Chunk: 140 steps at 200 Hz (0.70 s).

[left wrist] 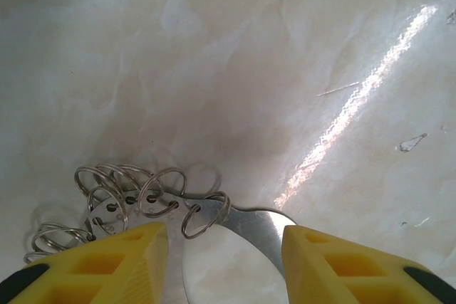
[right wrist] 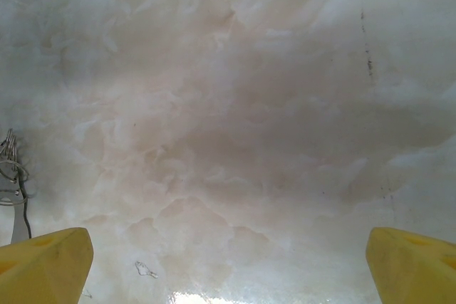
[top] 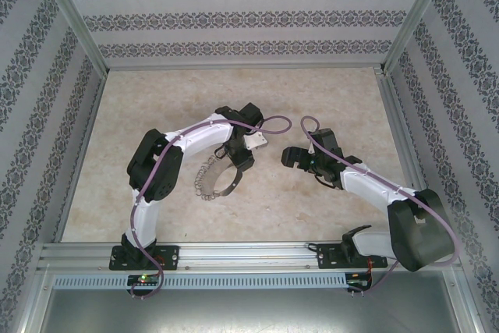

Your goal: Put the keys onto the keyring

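Marble table (top: 327, 99): lying between patterned walls (top: 234, 17).
Left gripper (left wrist: 224, 261): you are pinching the keyring (left wrist: 256, 227), with wire loops (left wrist: 121, 190) crowding your left finger.
Key (left wrist: 412, 143): none in view.
Right gripper (right wrist: 228, 268): you are holding it spread wide.

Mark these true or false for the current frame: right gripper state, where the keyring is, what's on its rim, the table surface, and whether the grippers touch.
1. The right gripper is wide open with nothing in it. True.
2. The keyring is at the right gripper. False: it is at the left gripper.
3. Small wire loops fringe the keyring's rim. True.
4. The table is dark wood. False: it is pale and marble-patterned.
5. The two grippers touch. False: the top view shows a gap between them.
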Tool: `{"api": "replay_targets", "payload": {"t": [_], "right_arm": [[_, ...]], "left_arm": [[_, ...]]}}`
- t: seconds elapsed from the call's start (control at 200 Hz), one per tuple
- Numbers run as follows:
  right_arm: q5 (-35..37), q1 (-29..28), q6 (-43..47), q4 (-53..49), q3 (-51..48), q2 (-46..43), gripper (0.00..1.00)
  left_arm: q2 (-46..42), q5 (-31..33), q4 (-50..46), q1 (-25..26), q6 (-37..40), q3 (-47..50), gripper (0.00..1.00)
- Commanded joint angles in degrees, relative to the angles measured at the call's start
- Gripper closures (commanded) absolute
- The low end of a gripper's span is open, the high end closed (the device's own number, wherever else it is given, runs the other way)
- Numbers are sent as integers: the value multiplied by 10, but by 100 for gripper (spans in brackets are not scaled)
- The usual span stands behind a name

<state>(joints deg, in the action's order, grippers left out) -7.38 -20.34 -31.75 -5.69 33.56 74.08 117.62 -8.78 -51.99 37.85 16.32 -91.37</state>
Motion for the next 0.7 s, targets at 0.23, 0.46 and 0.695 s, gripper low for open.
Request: {"api": "replay_targets", "payload": {"t": [0.23,0.46,0.695], "right_arm": [[-3,6,-2,10,5,10,2],[-2,6,-2,11,5,11,2],[-3,7,-1,12,5,13,2]], "left_arm": [[7,-10,8,-4,6,12,54],[16,-11,12,-7,6,15,54],[23,-18,17,-11,6,18,56]]}}
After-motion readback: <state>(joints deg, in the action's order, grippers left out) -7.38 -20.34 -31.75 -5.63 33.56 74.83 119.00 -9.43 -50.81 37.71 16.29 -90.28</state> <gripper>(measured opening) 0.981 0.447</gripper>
